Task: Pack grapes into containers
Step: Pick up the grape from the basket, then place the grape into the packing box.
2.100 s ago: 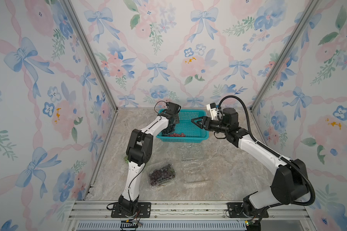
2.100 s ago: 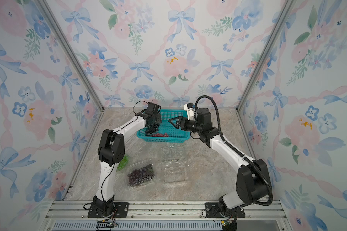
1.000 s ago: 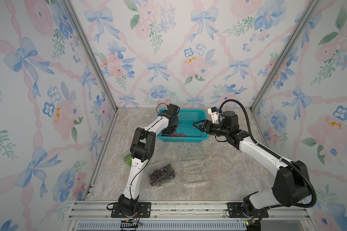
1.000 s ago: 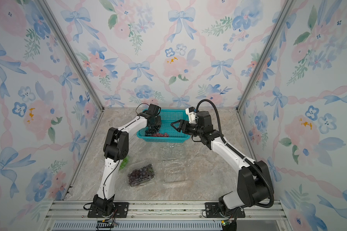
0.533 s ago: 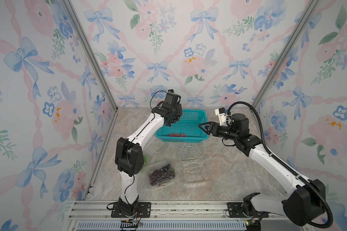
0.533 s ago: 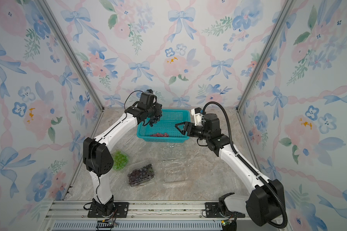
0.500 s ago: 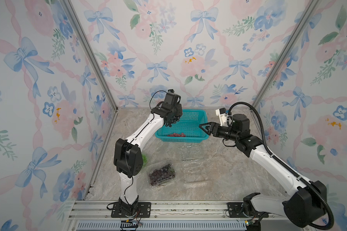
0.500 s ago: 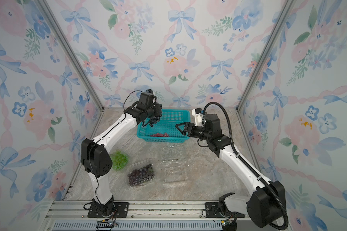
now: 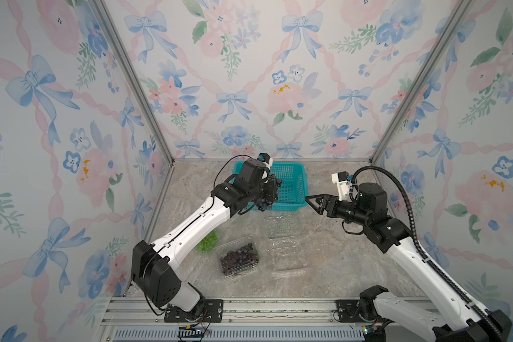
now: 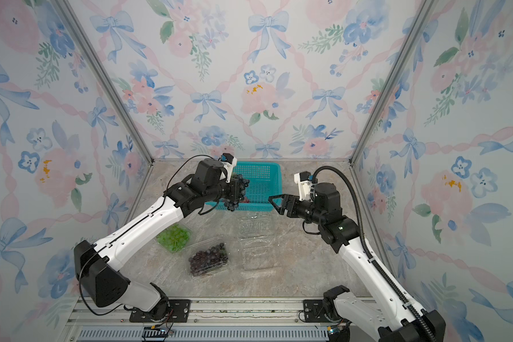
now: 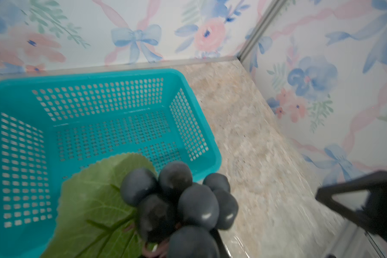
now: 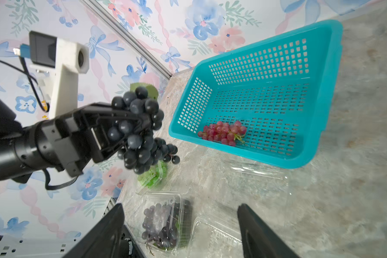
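The blue-black grape bunch (image 12: 143,154) hangs in the air at the near edge of the teal basket (image 9: 285,171), gripped by the left hand (image 10: 234,189). An empty open container (image 9: 282,237) lies on the tabletop (image 9: 338,257) below. The right hand (image 9: 314,201) hovers beside the basket, spread wide and holding nothing.
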`<move>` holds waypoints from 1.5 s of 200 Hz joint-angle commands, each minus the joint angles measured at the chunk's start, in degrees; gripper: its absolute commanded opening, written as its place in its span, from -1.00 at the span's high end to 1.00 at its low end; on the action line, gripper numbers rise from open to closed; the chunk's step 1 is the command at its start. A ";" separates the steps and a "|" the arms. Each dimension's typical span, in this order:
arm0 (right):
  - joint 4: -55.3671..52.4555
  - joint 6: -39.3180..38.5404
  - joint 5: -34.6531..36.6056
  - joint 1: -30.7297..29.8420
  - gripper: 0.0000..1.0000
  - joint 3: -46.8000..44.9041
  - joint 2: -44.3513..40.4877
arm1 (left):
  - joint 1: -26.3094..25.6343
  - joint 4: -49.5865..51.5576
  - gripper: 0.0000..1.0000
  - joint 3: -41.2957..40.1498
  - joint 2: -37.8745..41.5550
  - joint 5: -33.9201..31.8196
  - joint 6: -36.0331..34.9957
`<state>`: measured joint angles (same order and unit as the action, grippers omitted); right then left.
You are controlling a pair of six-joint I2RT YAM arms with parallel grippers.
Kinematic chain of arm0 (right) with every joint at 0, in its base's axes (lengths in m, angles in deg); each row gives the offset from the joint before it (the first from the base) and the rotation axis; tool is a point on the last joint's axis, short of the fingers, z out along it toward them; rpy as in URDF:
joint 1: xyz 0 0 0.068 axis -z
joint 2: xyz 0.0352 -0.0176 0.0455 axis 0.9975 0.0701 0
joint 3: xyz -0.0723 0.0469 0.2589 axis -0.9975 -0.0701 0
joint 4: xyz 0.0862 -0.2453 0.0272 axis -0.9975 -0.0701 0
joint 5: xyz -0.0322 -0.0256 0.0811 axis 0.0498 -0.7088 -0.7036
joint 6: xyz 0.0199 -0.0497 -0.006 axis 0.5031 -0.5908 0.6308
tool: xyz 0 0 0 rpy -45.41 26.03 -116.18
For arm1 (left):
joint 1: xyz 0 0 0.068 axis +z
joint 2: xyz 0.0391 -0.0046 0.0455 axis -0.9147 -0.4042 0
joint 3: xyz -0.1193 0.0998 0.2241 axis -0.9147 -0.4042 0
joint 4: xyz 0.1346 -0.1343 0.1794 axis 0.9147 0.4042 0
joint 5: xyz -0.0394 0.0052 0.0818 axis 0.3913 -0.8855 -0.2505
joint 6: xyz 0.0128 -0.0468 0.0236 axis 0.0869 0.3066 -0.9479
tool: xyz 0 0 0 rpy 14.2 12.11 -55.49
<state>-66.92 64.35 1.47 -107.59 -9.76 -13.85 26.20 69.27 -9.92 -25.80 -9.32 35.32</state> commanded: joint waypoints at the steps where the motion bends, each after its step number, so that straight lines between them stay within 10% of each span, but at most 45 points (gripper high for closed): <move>1: -5.63 -1.16 3.77 -1.01 -0.59 -2.60 -3.47 | -4.13 -0.05 0.72 -5.42 3.42 0.59 0.78; 163: -14.65 0.54 13.32 -6.98 -0.64 -11.42 -18.36 | -22.66 -8.34 0.71 -18.42 -3.44 -7.20 7.29; 201: -15.30 1.50 15.13 -6.86 -0.69 -11.99 -20.49 | -22.89 -10.71 0.56 -19.43 -5.90 -6.24 7.83; 247: -16.72 4.47 14.14 -6.41 -0.70 -16.01 -21.93 | -23.08 -14.10 -0.12 -19.68 -7.35 -3.20 8.20; 300: -14.18 7.52 13.69 -6.20 -0.70 -22.02 -24.12 | -23.06 -15.25 -0.24 -19.80 -8.09 -1.74 8.41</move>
<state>-82.04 69.83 15.48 -113.88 -29.89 -38.14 3.49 55.24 -29.06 -33.19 -12.07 43.78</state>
